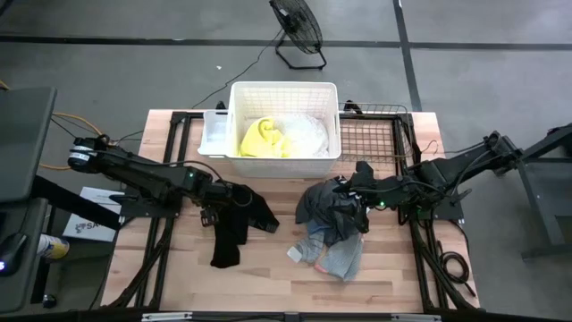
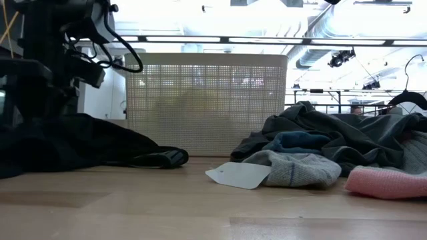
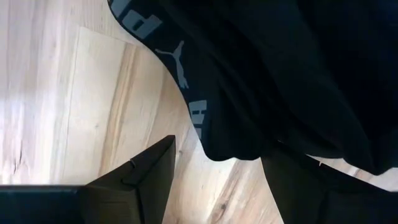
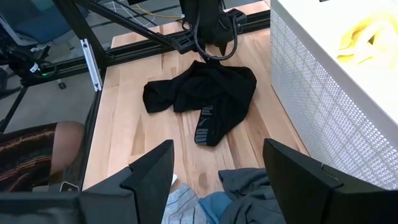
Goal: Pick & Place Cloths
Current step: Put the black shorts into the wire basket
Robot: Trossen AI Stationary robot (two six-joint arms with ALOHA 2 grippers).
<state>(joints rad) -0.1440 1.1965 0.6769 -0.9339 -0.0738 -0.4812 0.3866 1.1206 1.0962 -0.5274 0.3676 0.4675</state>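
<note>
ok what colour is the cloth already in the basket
Bright yellow cloth, beside a white one in the basket; clearest in the high view.

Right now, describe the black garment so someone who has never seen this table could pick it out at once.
Find the white slatted basket at the table's far edge. Just in front of its left corner, under the left pincer, lies the black garment. It lies alone, all black with a grey lettered waistband, apart from the grey and blue pile to its right.
</note>
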